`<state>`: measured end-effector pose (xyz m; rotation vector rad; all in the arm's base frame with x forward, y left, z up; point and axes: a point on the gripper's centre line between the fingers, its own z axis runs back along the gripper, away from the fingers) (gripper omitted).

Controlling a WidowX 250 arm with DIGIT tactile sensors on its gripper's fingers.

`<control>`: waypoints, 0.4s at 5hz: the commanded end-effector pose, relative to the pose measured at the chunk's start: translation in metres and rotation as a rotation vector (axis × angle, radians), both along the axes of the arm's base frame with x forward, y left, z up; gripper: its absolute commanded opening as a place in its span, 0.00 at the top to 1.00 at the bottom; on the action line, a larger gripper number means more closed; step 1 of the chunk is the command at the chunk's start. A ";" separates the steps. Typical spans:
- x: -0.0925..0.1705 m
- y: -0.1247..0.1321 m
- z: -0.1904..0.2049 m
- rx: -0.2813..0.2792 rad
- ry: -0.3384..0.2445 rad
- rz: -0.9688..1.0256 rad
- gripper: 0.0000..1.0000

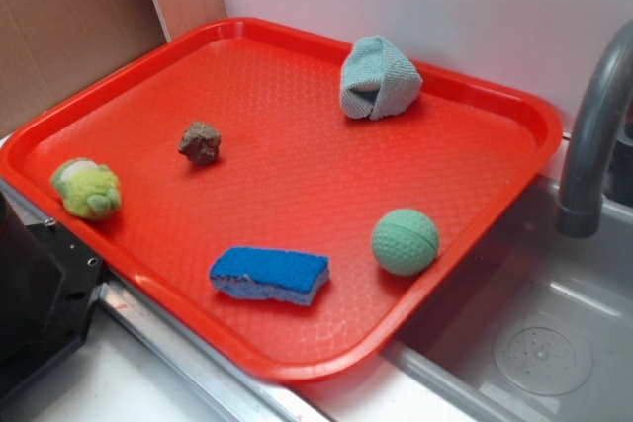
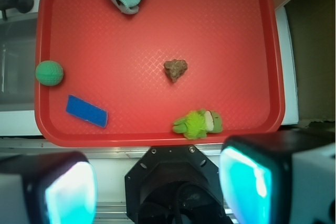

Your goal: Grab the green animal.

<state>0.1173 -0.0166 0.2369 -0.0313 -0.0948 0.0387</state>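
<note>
One green animal (image 1: 87, 189) (fuzzy, frog-like) lies at the red tray's (image 1: 297, 42) near-left edge, alongside one brown lump (image 1: 200, 142), one green ball (image 1: 404, 241), one blue sponge (image 1: 269, 275), and one teal cloth (image 1: 378, 77). The claw (image 2: 157, 187) hangs spread, empty.

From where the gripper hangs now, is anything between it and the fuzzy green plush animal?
Nothing visible blocks it. The open gripper hangs outside the red plastic tray, and the fuzzy yellow-green plush animal lies just inside the near rim. The brown lumpy rock-like piece sits farther in, beyond the animal.
</note>
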 end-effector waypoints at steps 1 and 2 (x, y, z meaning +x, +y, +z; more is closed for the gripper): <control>0.000 0.000 0.000 0.000 0.000 0.000 0.00; 0.016 0.038 -0.044 0.057 0.107 0.120 0.00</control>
